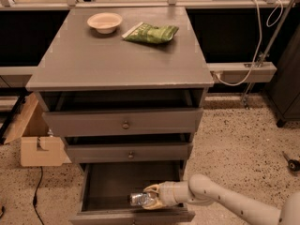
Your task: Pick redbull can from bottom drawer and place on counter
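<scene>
The bottom drawer (101,182) stands pulled open, its dark grey interior showing. The redbull can (140,199), silvery and crinkled, is held sideways above the drawer floor near the drawer's front right. My gripper (152,197) reaches in from the lower right over the drawer's front edge and is shut on the can. The white arm (225,203) runs off toward the bottom right corner. The counter (117,55) is the flat grey top of the cabinet above.
A pale bowl (104,21) and a green snack bag (151,33) sit at the back of the counter. The two upper drawers (125,124) are partly open. A cardboard box (35,139) stands on the floor at left. A cable and rail run at right.
</scene>
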Controlling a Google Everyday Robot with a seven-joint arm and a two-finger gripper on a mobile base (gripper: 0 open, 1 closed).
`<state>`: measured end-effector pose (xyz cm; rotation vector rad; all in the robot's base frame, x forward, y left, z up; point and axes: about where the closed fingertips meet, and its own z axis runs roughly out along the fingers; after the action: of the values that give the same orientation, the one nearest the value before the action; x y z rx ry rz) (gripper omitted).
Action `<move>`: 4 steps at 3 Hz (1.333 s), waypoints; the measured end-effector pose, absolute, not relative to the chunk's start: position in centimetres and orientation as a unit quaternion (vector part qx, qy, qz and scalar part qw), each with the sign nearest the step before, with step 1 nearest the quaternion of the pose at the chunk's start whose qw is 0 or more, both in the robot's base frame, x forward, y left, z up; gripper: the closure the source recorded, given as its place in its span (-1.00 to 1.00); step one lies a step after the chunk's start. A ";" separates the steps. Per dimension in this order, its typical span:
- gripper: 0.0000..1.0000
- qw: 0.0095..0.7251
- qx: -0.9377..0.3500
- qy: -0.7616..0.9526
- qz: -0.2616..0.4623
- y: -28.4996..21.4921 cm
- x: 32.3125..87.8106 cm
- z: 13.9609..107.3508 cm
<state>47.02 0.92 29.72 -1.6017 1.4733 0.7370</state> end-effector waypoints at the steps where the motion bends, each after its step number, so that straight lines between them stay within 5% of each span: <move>1: 1.00 0.422 -0.636 0.579 0.286 -0.3 46.8 32.1; 4: 1.00 0.470 -0.648 0.567 0.196 -6.6 43.6 56.0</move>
<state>43.61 -6.65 56.02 -1.5873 1.3899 0.4808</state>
